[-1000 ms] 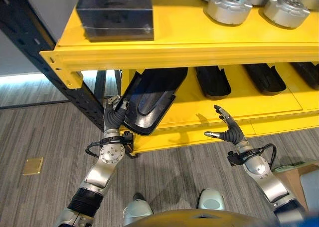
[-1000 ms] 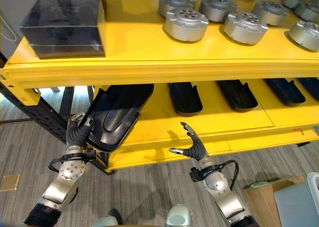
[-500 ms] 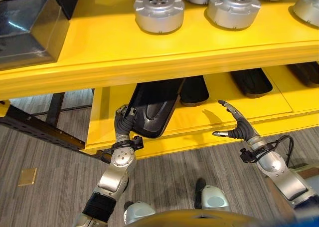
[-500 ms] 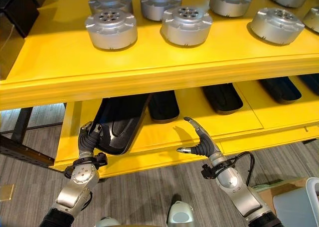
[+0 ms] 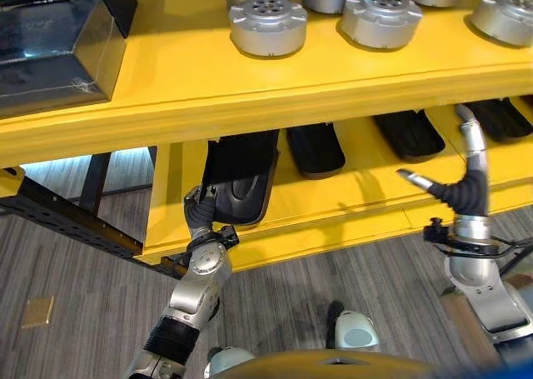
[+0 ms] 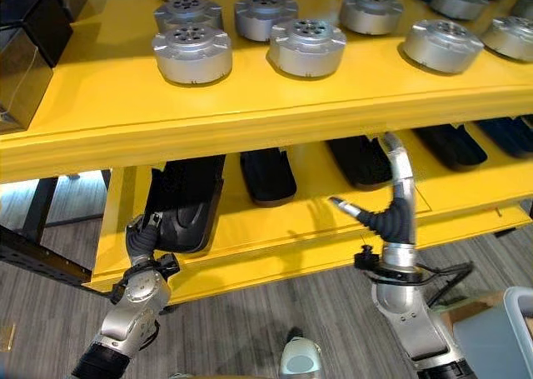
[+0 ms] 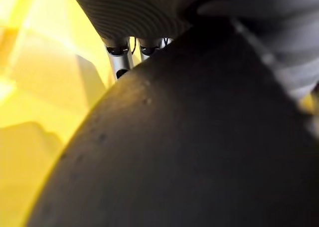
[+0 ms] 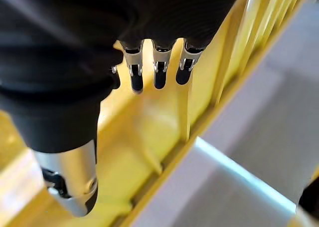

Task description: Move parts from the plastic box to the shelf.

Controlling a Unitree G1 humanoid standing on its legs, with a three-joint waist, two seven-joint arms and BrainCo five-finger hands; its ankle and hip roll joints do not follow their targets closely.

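Note:
A long black moulded part (image 5: 241,172) lies at the left end of the lower yellow shelf (image 5: 366,197), its far half under the upper shelf. My left hand (image 5: 200,218) is at the part's near end, fingers curled round its edge. In the left wrist view the black part (image 7: 199,137) is right against the hand, with the fingers (image 7: 119,62) at its rim. My right hand (image 6: 391,216) is raised in front of the lower shelf, open, fingers straight up and thumb out, holding nothing. In the right wrist view its fingers (image 8: 157,72) are straight.
Similar black parts (image 5: 315,148) lie side by side along the lower shelf. Several round silver parts (image 5: 266,25) stand on the upper shelf, with a dark box (image 5: 50,50) at its left. A black rack beam (image 5: 67,216) runs at lower left. A pale bin corner (image 6: 523,316) shows at lower right.
The black part has slid further onto the lower shelf and lies flatter, my left hand following it. My right hand has risen, fingers now pointing up. The camera has shifted.

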